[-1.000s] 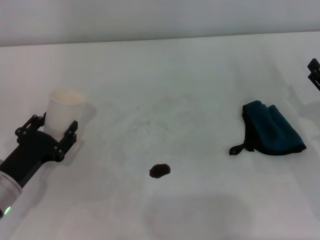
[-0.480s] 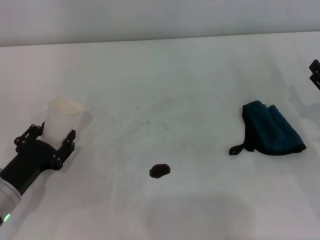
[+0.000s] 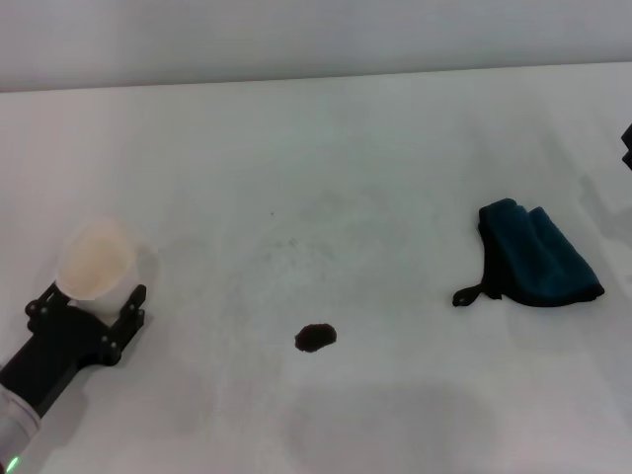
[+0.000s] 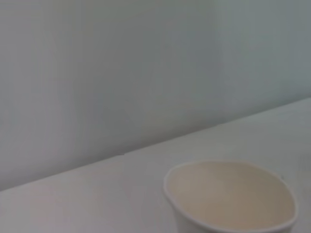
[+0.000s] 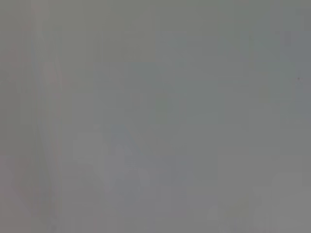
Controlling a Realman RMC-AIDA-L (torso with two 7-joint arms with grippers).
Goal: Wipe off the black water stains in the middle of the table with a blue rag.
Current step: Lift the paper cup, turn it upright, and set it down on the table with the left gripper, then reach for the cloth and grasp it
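Counter (image 3: 326, 148), white and matte, fills my head view, and my left arm reaches in from the near left corner, slanting forward, black wrist section ahead of a pale cylinder. My left fingers (image 3: 91, 291) are clenched on one white cup (image 3: 96, 260), which tilts so that its open mouth faces up toward my head; as far as I can see inside, it is cream-coloured and bare. My right fingers (image 3: 627, 146) show only as a sliver of black at the far right edge, and I cannot tell whether they are spread or closed. One blue rag (image 3: 538, 256) lies crumpled on the right side of the counter, well apart from both of my arms, its black loop tag trailing toward the middle. One blotch, the black water stains (image 3: 315, 337), sits near the middle of the counter, closer to me than the rag, between cup and rag and touching neither. From my left wrist, the cup (image 4: 232, 199) takes up the near corner of the picture, mouth open and interior plain, with counter (image 4: 97, 194) stretching behind it to a pale wall (image 4: 146, 63); my own fingers do not appear there. From my right wrist I see only an even grey blur and can make out nothing.
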